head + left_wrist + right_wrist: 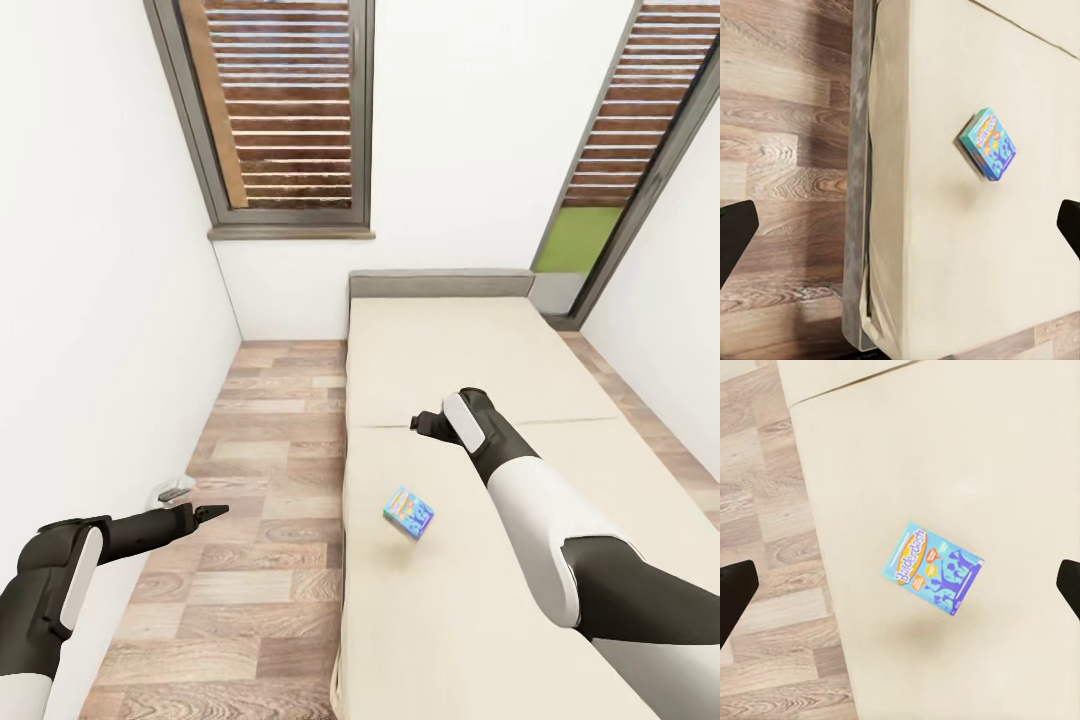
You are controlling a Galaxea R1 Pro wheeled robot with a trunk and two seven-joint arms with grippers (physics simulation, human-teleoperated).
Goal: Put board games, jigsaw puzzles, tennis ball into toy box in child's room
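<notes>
Cream bedding carries one board game, a blue box lying flat on the bed near its floor-side edge. No second game can be seen on the mattress, and the table and toy box are outside these pictures, so progress toward the full task cannot be judged beyond this: the visible game is not yet collected. The right gripper hangs above the bed, beyond the game and apart from it; in the right wrist view the game sits between the two fingertips, which stand wide apart and hold nothing. The left gripper is out over the wood floor, beside the bed; its wrist view shows the game off toward one fingertip, jaws likewise wide and empty. Likely next step: lower the right gripper onto the box. Obstructions are few: bare mattress surrounds the game, the wall is close on the left, and windows stand behind the headboard.
</notes>
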